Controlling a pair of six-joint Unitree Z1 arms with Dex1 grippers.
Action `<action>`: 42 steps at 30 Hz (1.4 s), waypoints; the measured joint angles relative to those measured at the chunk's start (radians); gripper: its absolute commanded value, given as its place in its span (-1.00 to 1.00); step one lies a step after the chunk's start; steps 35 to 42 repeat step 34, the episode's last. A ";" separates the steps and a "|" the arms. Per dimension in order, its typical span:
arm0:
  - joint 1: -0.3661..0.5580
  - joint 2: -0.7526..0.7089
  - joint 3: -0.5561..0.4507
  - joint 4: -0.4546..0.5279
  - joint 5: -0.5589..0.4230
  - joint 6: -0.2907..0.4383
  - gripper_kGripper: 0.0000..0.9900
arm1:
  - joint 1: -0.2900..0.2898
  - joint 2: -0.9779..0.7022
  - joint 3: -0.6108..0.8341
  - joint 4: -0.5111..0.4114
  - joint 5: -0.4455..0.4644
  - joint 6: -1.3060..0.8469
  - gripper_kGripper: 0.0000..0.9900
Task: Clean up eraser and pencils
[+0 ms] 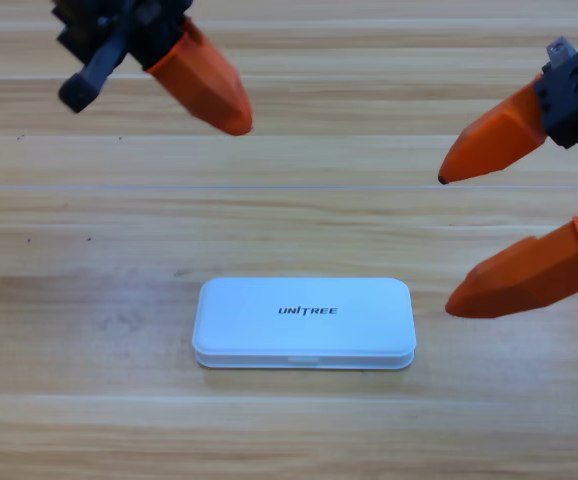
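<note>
White case (304,323) lid down, mid-table. L gripper (214,100) top-left, jaws together; R gripper (489,235) right edge, agape.

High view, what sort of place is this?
Probably a robotics lab workbench: a bare wooden table, a shut white case marked UNITREE, the left end effector top left, and the right end effector, open, at the right edge.

The closed white case (304,323) sits alone mid-table (69,400), open wood on every side. The left gripper (209,90) hangs at the top-left corner, the right gripper (449,240) juts in from the right edge, jaws spread, near the case's right end.
</note>
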 measured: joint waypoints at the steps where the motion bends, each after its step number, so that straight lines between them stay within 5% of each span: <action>1: 0.000 -0.005 0.011 0.000 -0.001 0.000 -1.00 | 0.000 0.000 0.000 0.000 0.000 0.000 1.00; 10: 0.000 -0.015 0.096 0.000 -0.004 0.012 -1.00 | 0.000 0.000 0.000 -0.001 0.000 0.002 1.00; 12: 0.000 -0.015 0.118 0.000 -0.004 0.012 0.49 | 0.000 0.000 0.000 -0.001 0.000 0.002 1.00; 13: 0.000 -0.015 0.127 0.001 0.000 0.012 0.94 | 0.000 0.000 0.000 -0.001 0.000 0.002 1.00; 14: 0.000 -0.015 0.133 0.001 0.010 0.002 1.00 | 0.000 0.000 0.000 -0.001 0.000 0.003 1.00; 42: 0.000 -0.016 0.140 0.001 0.024 -0.027 1.00 | 0.000 0.000 0.000 -0.001 0.001 0.006 1.00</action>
